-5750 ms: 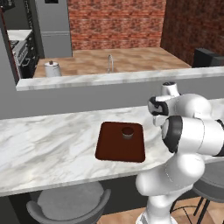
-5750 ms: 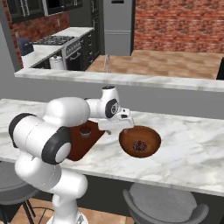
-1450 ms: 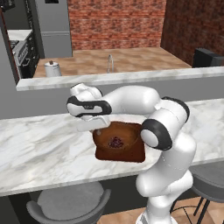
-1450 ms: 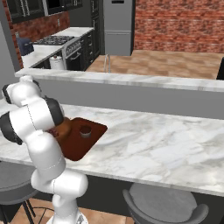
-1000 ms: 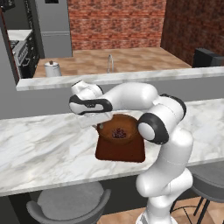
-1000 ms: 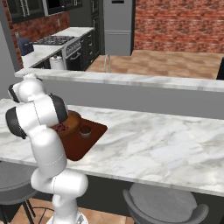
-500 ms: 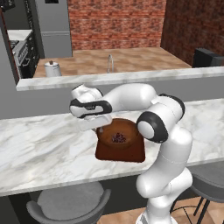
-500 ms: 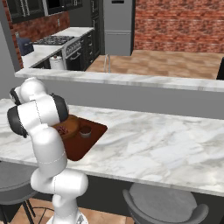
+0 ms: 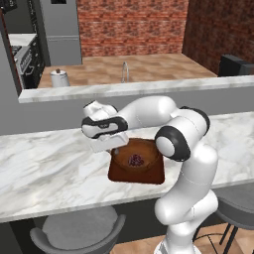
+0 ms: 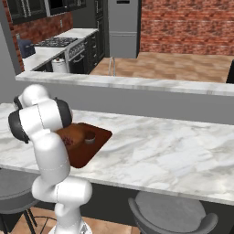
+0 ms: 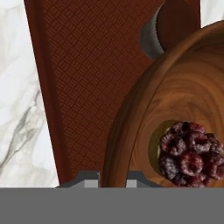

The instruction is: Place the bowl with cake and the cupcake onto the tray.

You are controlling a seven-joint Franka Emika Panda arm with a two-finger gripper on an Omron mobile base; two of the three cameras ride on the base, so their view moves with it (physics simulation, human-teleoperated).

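The orange-brown bowl with cake (image 9: 145,155) sits low over the maroon tray (image 9: 149,174), its reddish cake piece (image 9: 135,160) at the centre. My gripper (image 9: 114,150) is at the bowl's left rim. In the hand view the gripper (image 11: 113,177) is shut on the bowl with cake (image 11: 131,131): one fingertip stands outside the rim and one inside. The cake (image 11: 188,153) lies to the right. The dark cupcake (image 11: 168,30) stands on the tray (image 11: 87,78) just beyond the bowl. From the right base, the cupcake (image 10: 89,136) is on the tray (image 10: 89,153), and my arm hides most of the bowl.
The tray lies on a white marble counter (image 9: 49,168). A raised grey ledge (image 9: 149,92) runs along the counter's back. A white kettle (image 9: 59,78) stands beyond the ledge. A grey stool (image 9: 79,233) is tucked under the near edge, and another stool (image 10: 169,212) is nearby.
The hand has brought the bowl leftward over the tray, beside the cupcake. In the last half second it hardly moved.
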